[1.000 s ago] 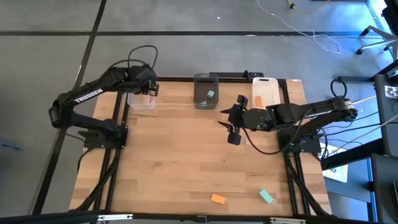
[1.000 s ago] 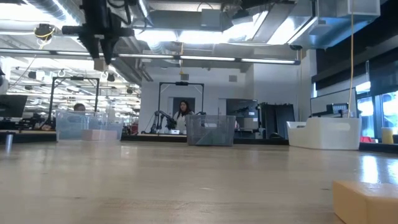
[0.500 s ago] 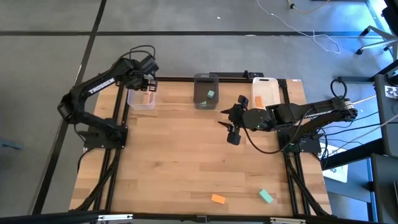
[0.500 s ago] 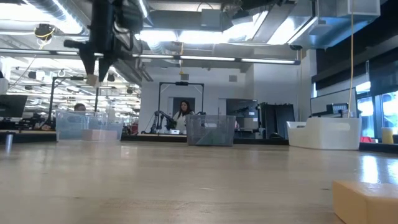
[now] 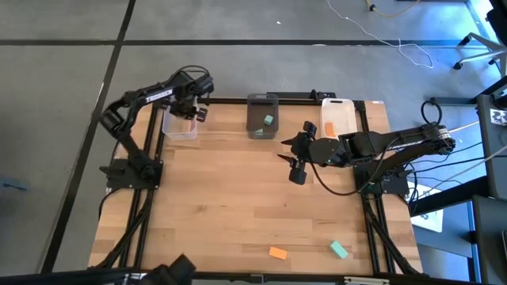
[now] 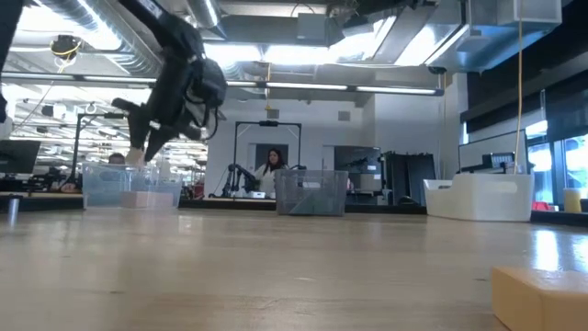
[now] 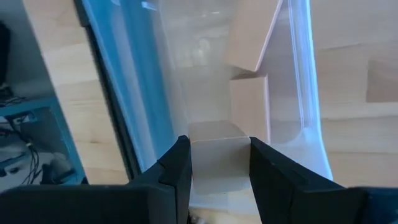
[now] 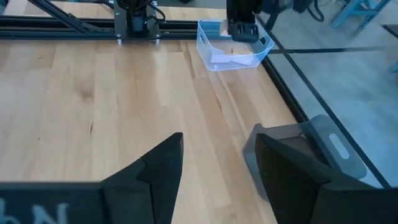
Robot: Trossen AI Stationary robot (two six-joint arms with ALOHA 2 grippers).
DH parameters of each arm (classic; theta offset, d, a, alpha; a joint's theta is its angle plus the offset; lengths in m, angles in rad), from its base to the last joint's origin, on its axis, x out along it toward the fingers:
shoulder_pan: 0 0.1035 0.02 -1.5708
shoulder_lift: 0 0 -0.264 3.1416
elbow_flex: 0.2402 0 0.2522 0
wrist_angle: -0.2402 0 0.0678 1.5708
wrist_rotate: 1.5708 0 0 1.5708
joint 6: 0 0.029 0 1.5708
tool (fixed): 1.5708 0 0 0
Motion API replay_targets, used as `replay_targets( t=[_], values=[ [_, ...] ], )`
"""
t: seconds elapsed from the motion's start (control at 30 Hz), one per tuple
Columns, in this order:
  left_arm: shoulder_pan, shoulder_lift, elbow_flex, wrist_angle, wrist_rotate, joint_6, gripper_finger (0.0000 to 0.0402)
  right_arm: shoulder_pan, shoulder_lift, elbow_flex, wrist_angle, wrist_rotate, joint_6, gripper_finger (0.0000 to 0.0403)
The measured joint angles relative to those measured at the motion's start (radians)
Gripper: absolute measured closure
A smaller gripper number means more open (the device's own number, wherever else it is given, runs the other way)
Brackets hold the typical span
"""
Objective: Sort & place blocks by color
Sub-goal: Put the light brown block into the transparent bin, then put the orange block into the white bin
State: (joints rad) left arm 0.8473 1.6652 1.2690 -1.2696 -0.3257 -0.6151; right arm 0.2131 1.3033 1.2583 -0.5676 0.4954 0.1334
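Fingers of the left gripper [image 7: 219, 171] pinch a tan block [image 7: 219, 163] above the clear bin [image 5: 179, 127], at the worktop's eleven o'clock; right gripper [image 5: 295, 162] waits spread.

Pale tan wooden block [image 7: 219, 163] between the dark fingers [image 7: 175, 171], clear bin [image 5: 179, 126] with a bluish rim beneath. Smoky grey bin [image 5: 262, 115] shows a teal block [image 5: 268, 120]; white bin [image 5: 337, 115] shows orange. Orange block [image 5: 277, 253] and teal-green block [image 5: 339, 250] on the light wood table [image 5: 238, 198].
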Motion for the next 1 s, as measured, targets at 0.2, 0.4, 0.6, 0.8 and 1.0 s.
replay_targets(
  t=[0.2, 0.4, 0.6, 0.8, 1.0],
  values=[
    [0.039, 0.086, 0.0, 0.037, 0.029, 0.026, 0.0283, 0.0, 0.0, 0.0, 0.0, 0.0, 0.02, 0.0203],
    [0.077, 0.153, 0.0, 0.041, 0.029, 0.05, 0.0283, 0.0, 0.0, 0.0, 0.0, -0.001, 0.02, 0.0203],
    [0.098, 0.168, 0.0, 0.051, 0.027, 0.075, 0.0283, 0.0, 0.0, 0.0, 0.0, -0.001, 0.02, 0.0203],
    [0.108, 0.169, 0.0, 0.052, 0.021, 0.102, 0.0248, 0.0, 0.0, 0.0, 0.0, -0.001, 0.02, 0.0203],
    [0.108, 0.169, 0.0, 0.052, -0.023, 0.104, 0.0236, 0.0, 0.0, 0.0, 0.0, -0.001, 0.02, 0.0203]
  ],
)
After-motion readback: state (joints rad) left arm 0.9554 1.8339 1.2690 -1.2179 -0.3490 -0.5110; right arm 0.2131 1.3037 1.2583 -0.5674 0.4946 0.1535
